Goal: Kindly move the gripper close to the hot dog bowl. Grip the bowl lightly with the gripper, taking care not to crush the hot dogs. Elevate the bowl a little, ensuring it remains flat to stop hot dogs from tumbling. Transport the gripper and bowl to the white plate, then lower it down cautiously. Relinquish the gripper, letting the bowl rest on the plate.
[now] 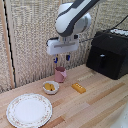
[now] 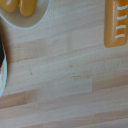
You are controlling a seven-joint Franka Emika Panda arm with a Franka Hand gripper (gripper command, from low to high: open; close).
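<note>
Light wood table (image 1: 100,95), woven beige screen (image 1: 35,35) behind, black box appliance (image 1: 109,52) at the exterior view's right. Gripper (image 1: 61,61) up in the air over the pink cup (image 1: 60,74), well clear of the tabletop, fingers pointing down; holding nothing, fingers wide apart, so open. Bowl (image 1: 50,87) sitting on the table just beside the cup, toward the exterior view's left and nearer the camera, hot dogs (image 1: 49,87) inside, level. Plate (image 1: 29,109) flat on the table near the front left corner, close to the bowl but not touching. Orange block (image 1: 78,88) lying on the table to the right of the bowl, apart from it. Wrist view: bowl edge (image 2: 22,12) with hot dogs (image 2: 25,5) at one corner, orange block (image 2: 116,22) at another, bare wood between, no fingers in frame.
</note>
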